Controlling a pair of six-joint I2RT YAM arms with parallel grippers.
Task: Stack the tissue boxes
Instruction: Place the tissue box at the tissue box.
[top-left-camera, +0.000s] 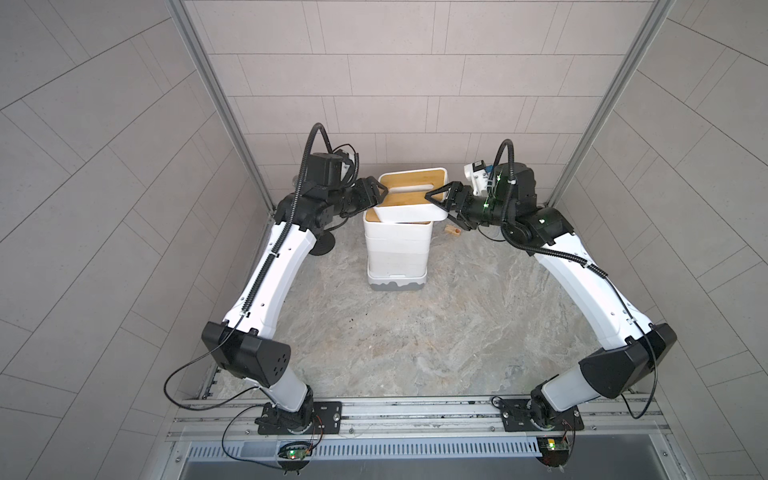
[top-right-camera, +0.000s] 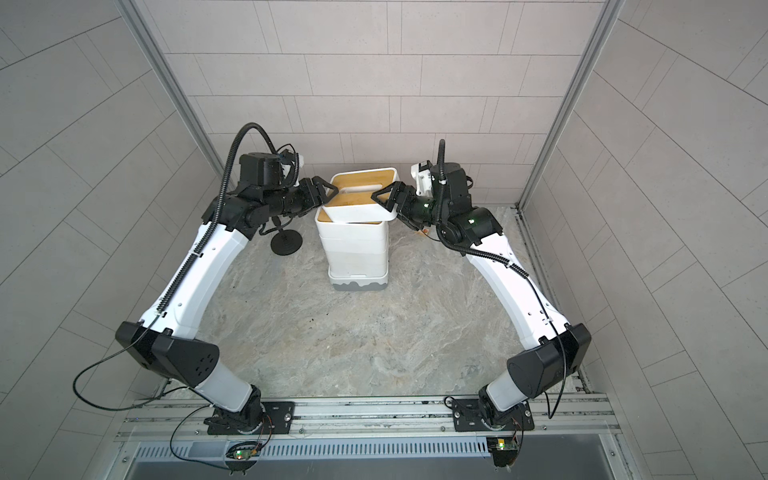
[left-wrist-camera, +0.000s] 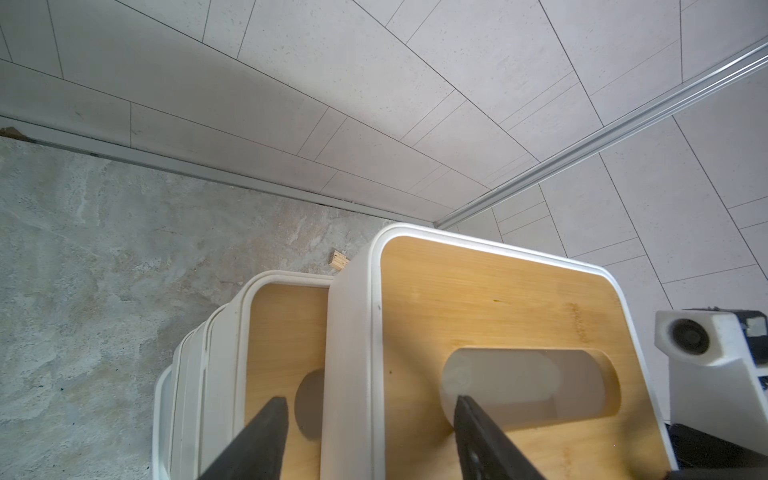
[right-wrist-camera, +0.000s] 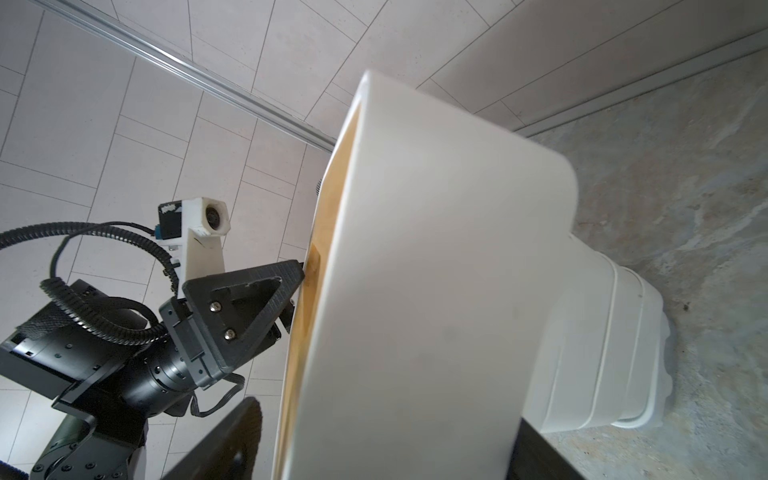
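Observation:
A stack of white tissue boxes (top-left-camera: 397, 253) (top-right-camera: 359, 253) stands mid-table, its lowest one with a grey wavy base (top-left-camera: 397, 286). On top, a bamboo-topped tissue box (top-left-camera: 411, 208) (top-right-camera: 361, 212) (left-wrist-camera: 478, 299) (right-wrist-camera: 436, 249) lies tilted and askew over the bamboo lid below (left-wrist-camera: 282, 324). My left gripper (top-left-camera: 382, 197) (top-right-camera: 332, 196) (left-wrist-camera: 370, 409) straddles that box's side wall, one finger at the oval slot, with gaps on both sides. My right gripper (top-left-camera: 436, 203) (top-right-camera: 383, 204) (right-wrist-camera: 386, 424) spans the box's other end, open, with a gap on the lid side.
A small wooden block (top-left-camera: 453, 230) (left-wrist-camera: 341, 261) lies on the table right of the stack, under the right arm. A black round stand base (top-left-camera: 322, 245) (top-right-camera: 286, 243) sits left of it. The tiled back wall (top-left-camera: 395, 104) rises close behind.

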